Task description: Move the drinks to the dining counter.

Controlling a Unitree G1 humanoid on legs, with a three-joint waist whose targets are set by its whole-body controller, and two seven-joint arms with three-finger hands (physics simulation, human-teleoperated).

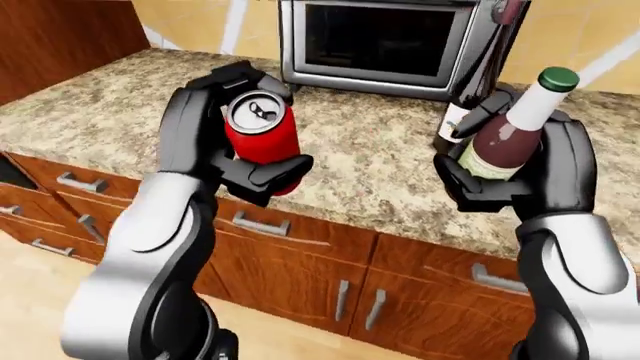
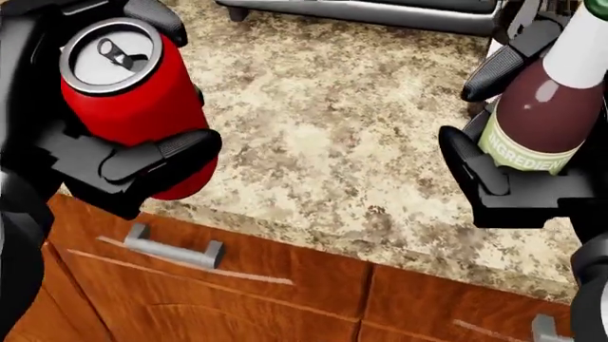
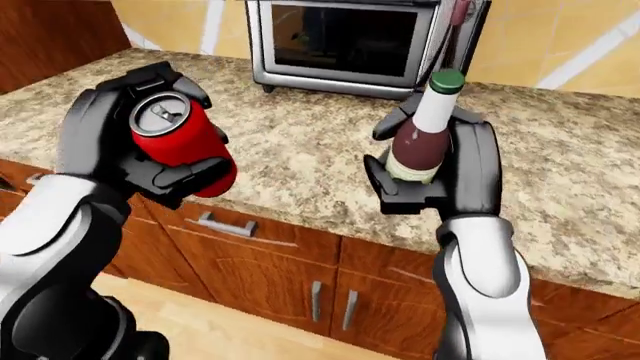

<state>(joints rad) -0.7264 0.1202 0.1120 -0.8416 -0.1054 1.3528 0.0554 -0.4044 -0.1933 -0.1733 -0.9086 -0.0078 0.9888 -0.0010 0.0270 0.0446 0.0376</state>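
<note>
My left hand (image 1: 235, 142) is shut on a red drink can (image 1: 262, 139) with a silver top, held upright over the counter's near edge. My right hand (image 1: 510, 161) is shut on a dark red wine bottle (image 1: 512, 127) with a green cap and pale label, held slightly tilted above the counter. Both show large in the head view, the can (image 2: 133, 100) at left and the bottle (image 2: 547, 107) at right. A second dark bottle (image 1: 478, 75) stands on the counter behind my right hand.
A speckled granite counter (image 1: 380, 157) runs across the views, with wooden cabinet doors and metal handles (image 1: 260, 223) below. A steel toaster oven (image 1: 375, 45) stands at the top by the tiled wall. Light wood floor shows at the bottom left.
</note>
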